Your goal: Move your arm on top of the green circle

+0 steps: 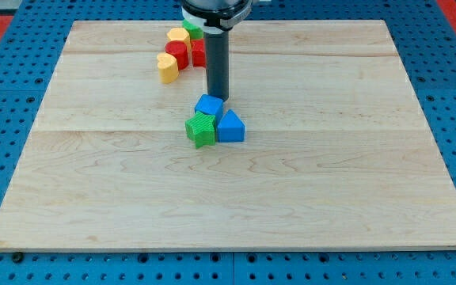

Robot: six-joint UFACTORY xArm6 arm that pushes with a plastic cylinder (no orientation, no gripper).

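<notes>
- Nearest: green star block (201, 129), touching blue triangle (230, 127) on the desk (331, 182).
- Blue cube (208, 104) just behind them, my tip (216, 96) at its far edge.
- Green circle (193, 30) far back, beside yellow (178, 36) and red blocks (178, 53); a yellow heart (167, 68) lies nearer.
- No fingers: just a rod.

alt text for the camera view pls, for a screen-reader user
My tip rests on the wooden board just above a cluster of a blue cube, green star and blue triangle. Near the view's top lie a yellow heart, other red and yellow blocks, and a green block partly hidden behind the rod.

one high, front-on overview of board (331, 198)
</notes>
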